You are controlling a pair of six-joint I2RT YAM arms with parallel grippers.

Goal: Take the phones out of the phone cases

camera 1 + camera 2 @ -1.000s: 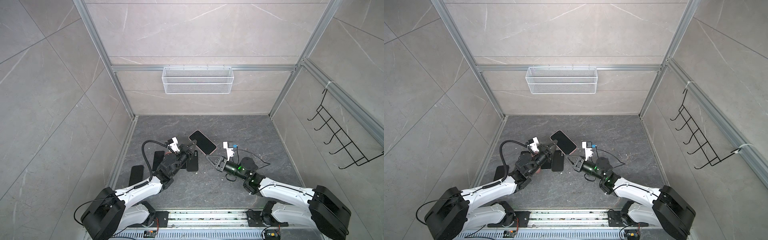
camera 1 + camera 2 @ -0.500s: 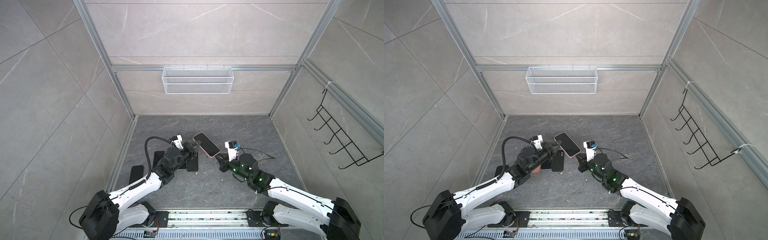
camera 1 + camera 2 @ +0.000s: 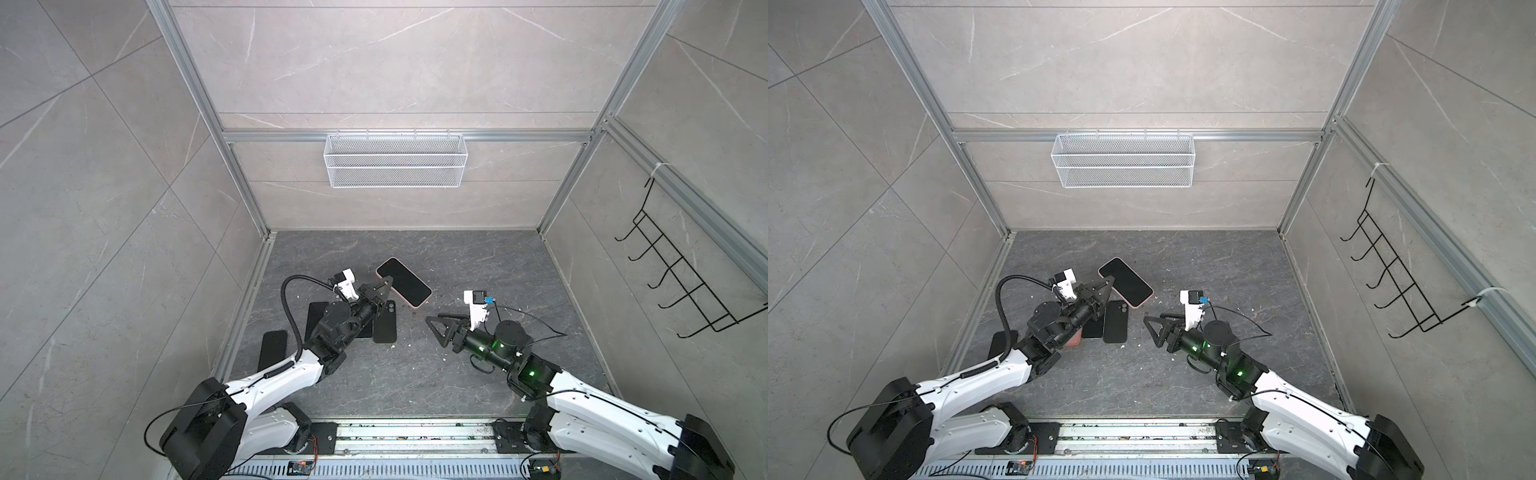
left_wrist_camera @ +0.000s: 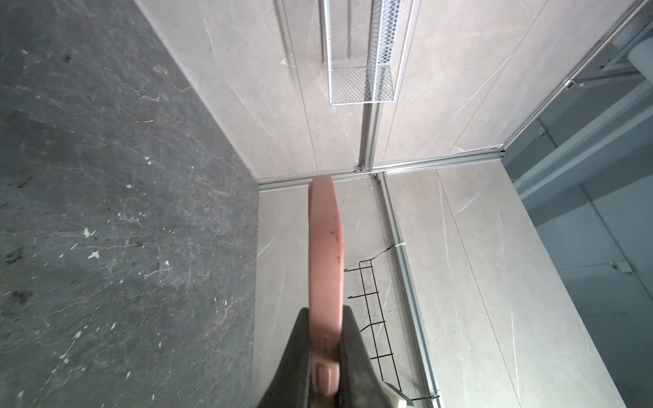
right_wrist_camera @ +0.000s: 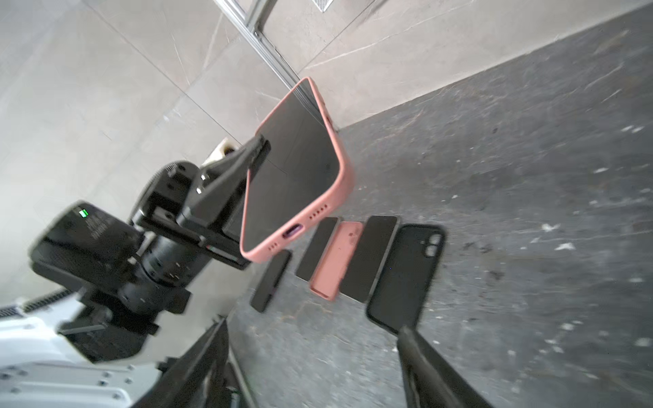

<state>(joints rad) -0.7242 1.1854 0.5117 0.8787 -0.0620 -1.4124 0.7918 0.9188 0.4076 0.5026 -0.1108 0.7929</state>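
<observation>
A phone (image 3: 402, 283) with a dark screen sits in a pink phone case (image 3: 417, 306) and hangs tilted above the floor in both top views. My left gripper (image 3: 388, 285) is shut on one long edge of the cased phone (image 3: 1124, 281). The left wrist view shows the pink case (image 4: 325, 247) edge-on between the left gripper's (image 4: 325, 314) black fingers. My right gripper (image 3: 434, 331) stands open and holds nothing, in front and to the right of the phone, apart from it. In the right wrist view the phone (image 5: 293, 166) hangs beyond my right gripper (image 5: 311, 328).
On the floor under the left gripper lie a black case with a camera cut-out (image 3: 384, 322), dark phones (image 3: 274, 345) and a loose pink case (image 5: 335, 261). A white wire basket (image 3: 395, 160) hangs on the back wall. A black hook rack (image 3: 681, 286) hangs on the right wall.
My right gripper's jaws were shut and now stand open, drawn back a little to the right, away from the phone's lower end. The left gripper still holds the cased phone in about the same place.
</observation>
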